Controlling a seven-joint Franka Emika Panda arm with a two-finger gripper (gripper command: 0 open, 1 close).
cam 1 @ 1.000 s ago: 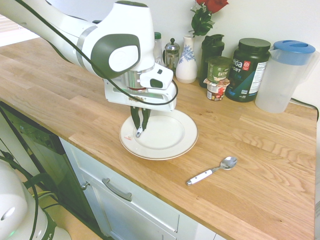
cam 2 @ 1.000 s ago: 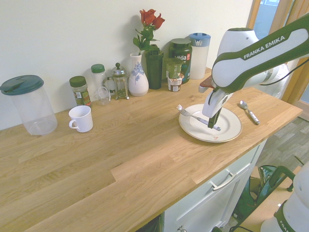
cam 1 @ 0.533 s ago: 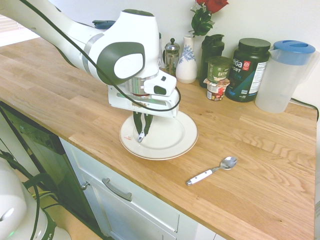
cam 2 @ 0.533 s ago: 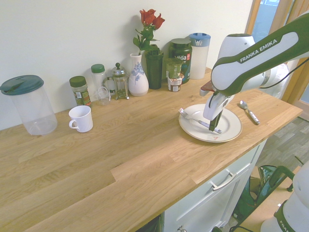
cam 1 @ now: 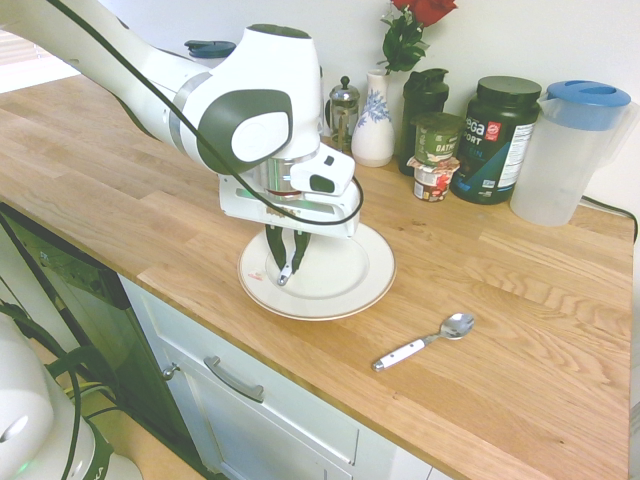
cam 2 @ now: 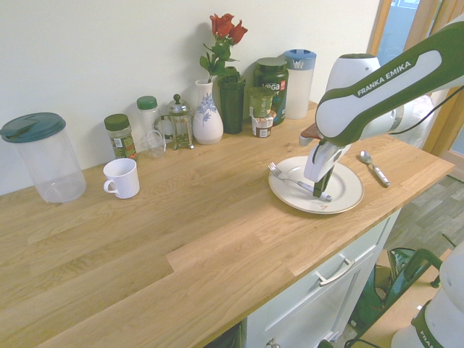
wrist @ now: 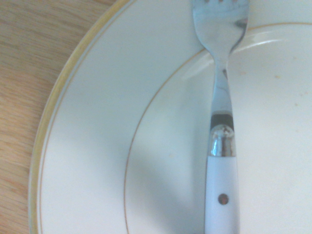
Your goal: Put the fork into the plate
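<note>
Your gripper (cam 2: 323,190) is clamped on the white handle of the fork (cam 2: 297,180), pointing straight down. The fork lies low across the plate (cam 2: 346,199), tines over its far rim, so release should drop it harmlessly.

Wood counter (cam 1: 520,330) bears plate (cam 1: 345,285), spoon (cam 1: 425,342), mug (cam 2: 122,177).

White plate (wrist: 87,146), gold-lined rim
</note>
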